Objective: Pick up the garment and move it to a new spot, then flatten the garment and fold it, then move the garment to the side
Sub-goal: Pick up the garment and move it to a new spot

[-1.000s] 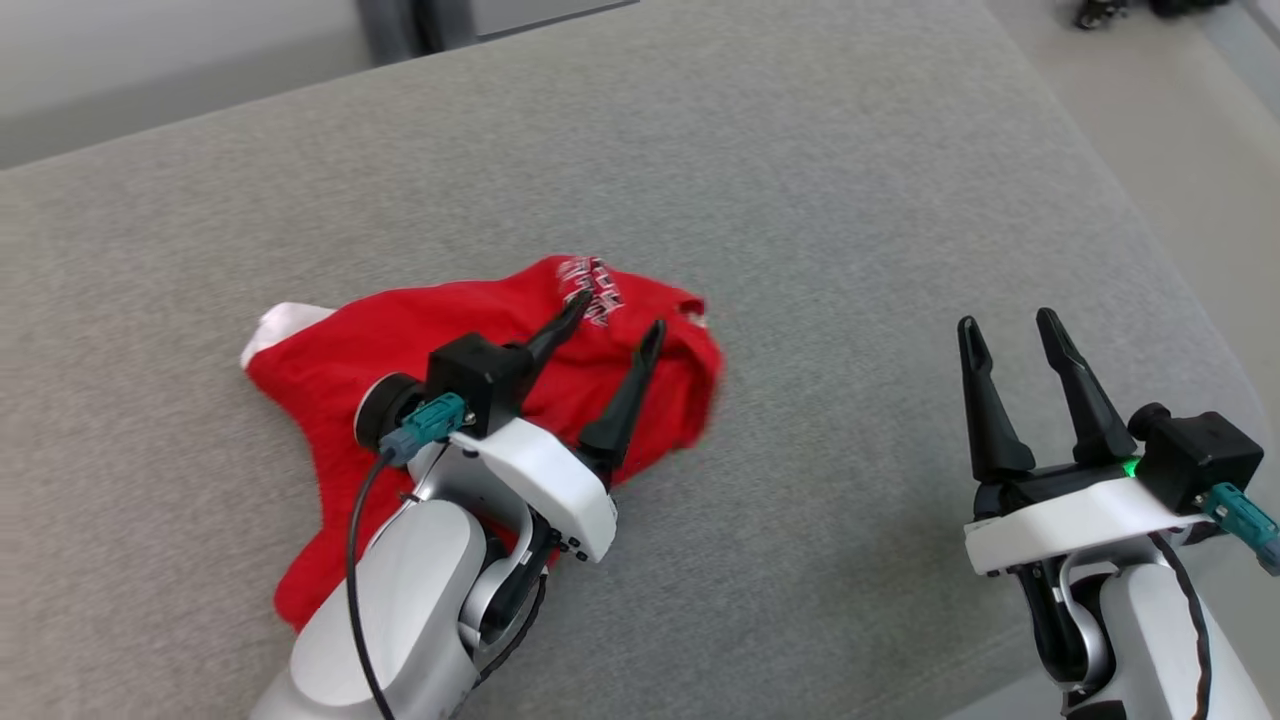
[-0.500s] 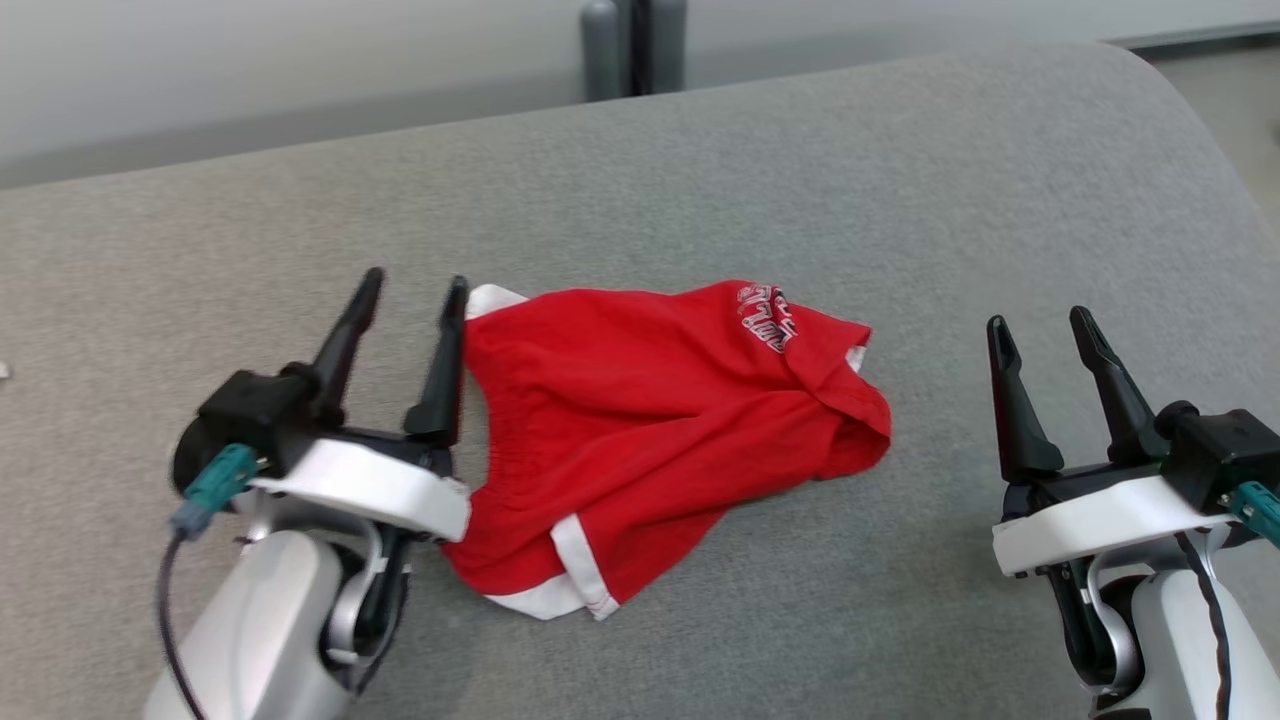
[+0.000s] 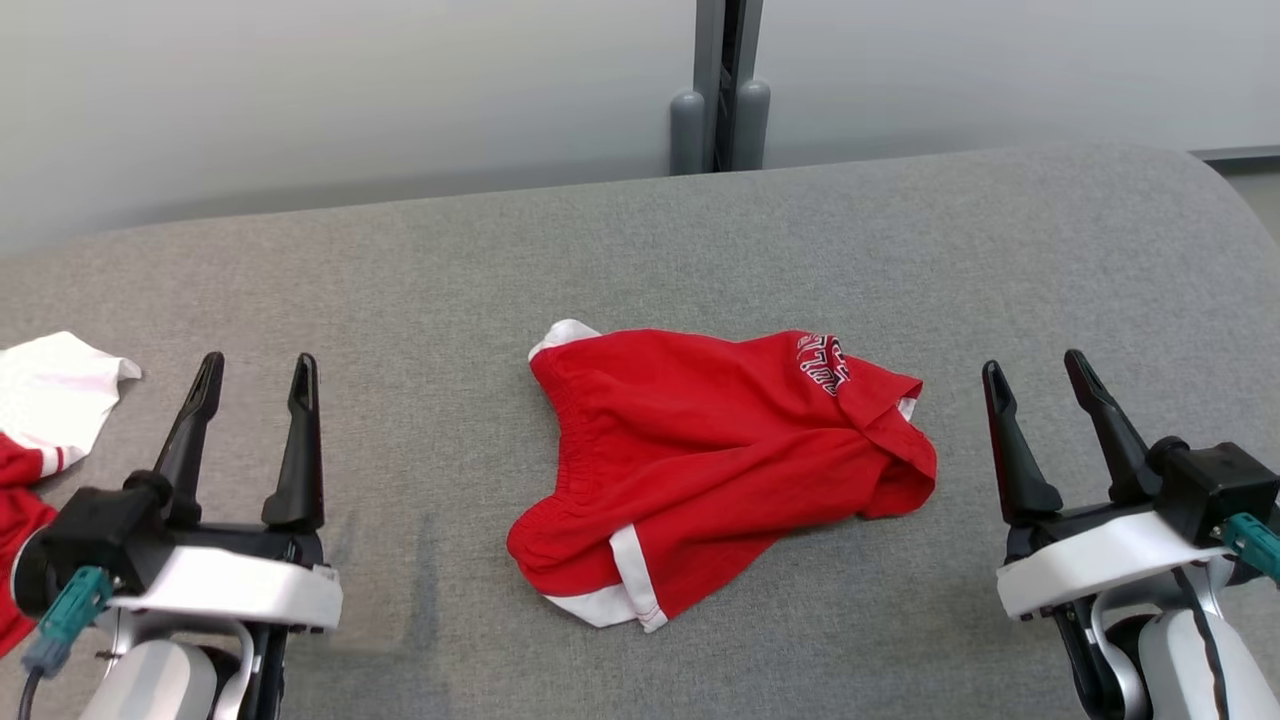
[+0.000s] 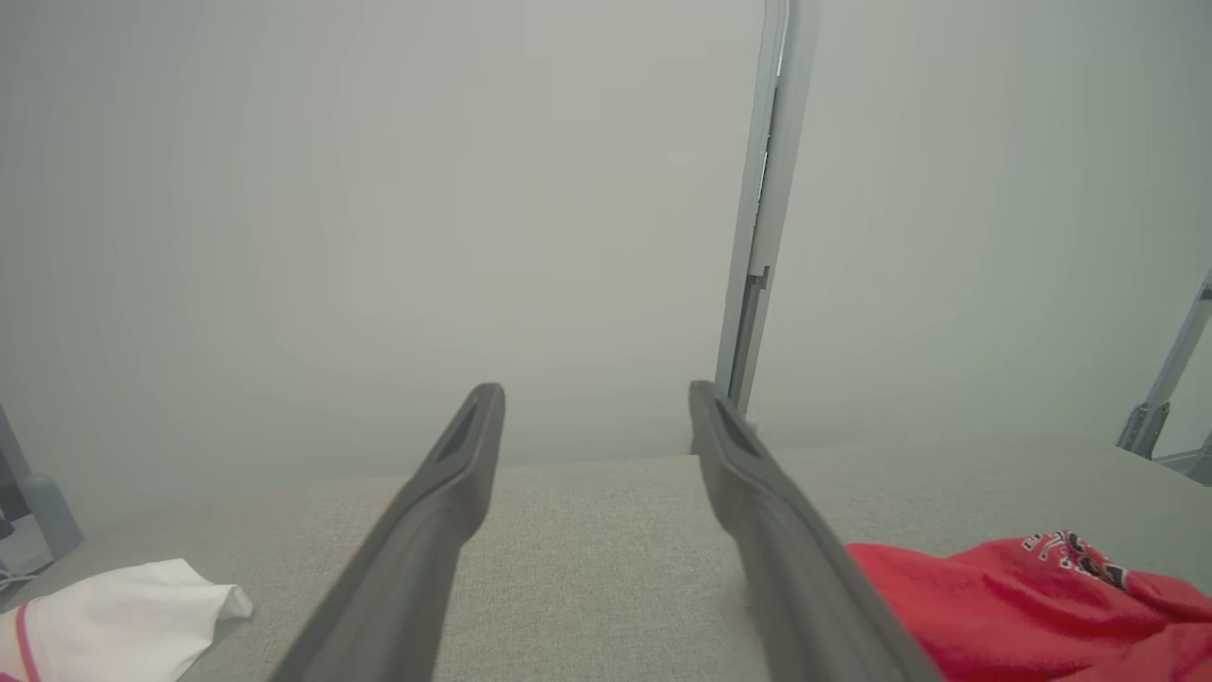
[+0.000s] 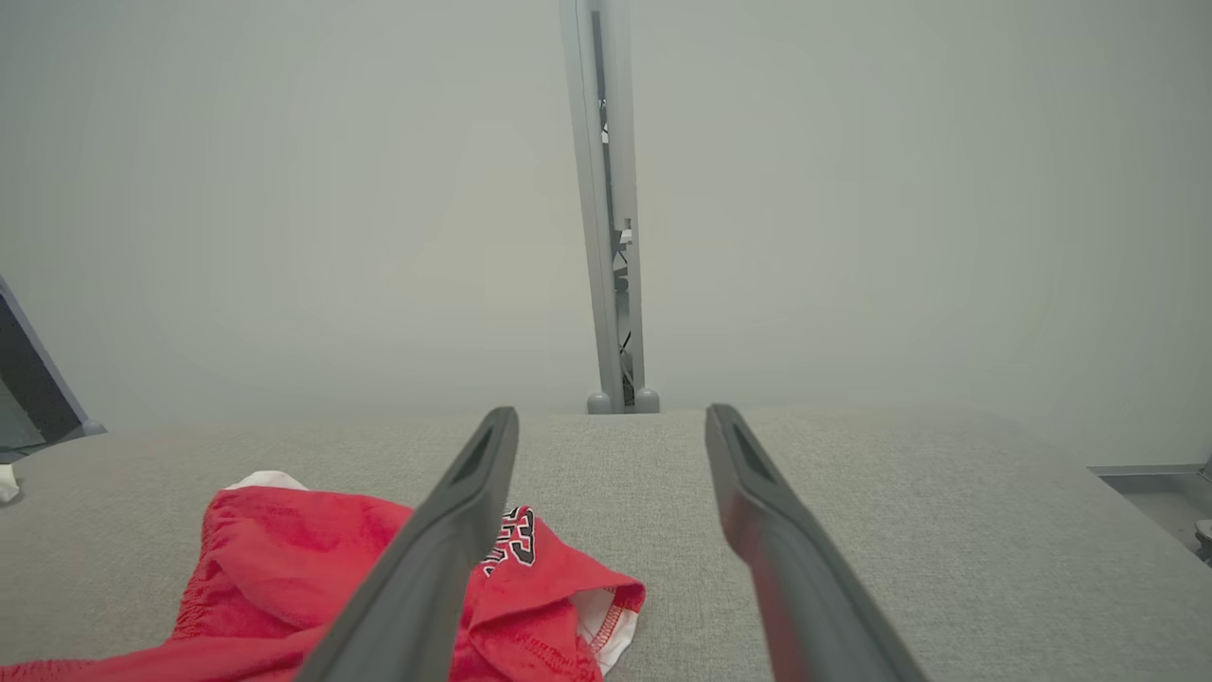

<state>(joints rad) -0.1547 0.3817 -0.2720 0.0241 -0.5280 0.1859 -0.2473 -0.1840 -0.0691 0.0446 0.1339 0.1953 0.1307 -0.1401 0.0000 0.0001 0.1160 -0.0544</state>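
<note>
The crumpled red cloth shorts with white trim (image 3: 720, 450) lie in the middle of the soft grey cloth top (image 3: 600, 250), between the left gripper (image 3: 258, 362) and the right gripper (image 3: 1032, 364), both spread wide and holding nothing.

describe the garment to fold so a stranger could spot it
On the grey padded surface, look at the middle, where crumpled red shorts lie. Their mostly red body and lettered print set them apart from the white-and-red garment at the left edge.
</note>
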